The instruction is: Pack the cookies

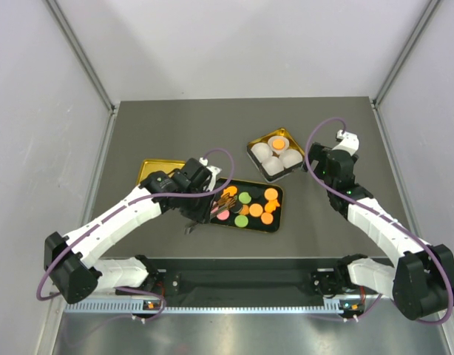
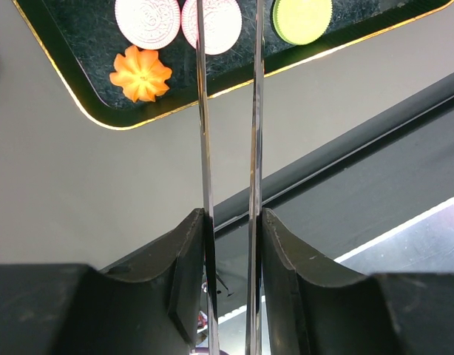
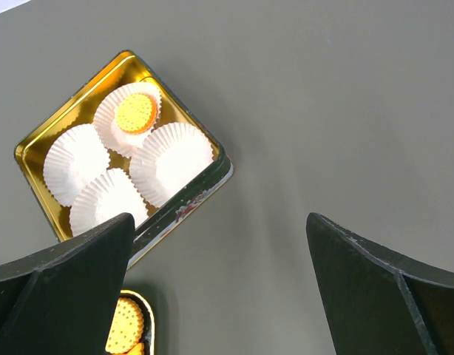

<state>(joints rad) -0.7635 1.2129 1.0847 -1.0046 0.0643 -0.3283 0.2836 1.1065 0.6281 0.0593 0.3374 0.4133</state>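
Tin [image 1: 254,140]: four paper cups [image 1: 290,157]; one holds an orange cookie [image 1: 279,142], three are empty.
Remaining cookies [image 1: 251,207]: about a dozen, on the black tray [image 1: 279,203] just beside the tin.
Left gripper [image 2: 233,222]: clamped on tweezers [image 2: 202,111] over the tray's end away from the tin.
Right gripper [image 3: 219,220]: spread wide, empty, beside the tin.
Progress, as judged: barely begun.

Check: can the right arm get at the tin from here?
Probably yes. The right arm's fingers stand open, and the tin lies just ahead to their left, lid off, with only bare table between.
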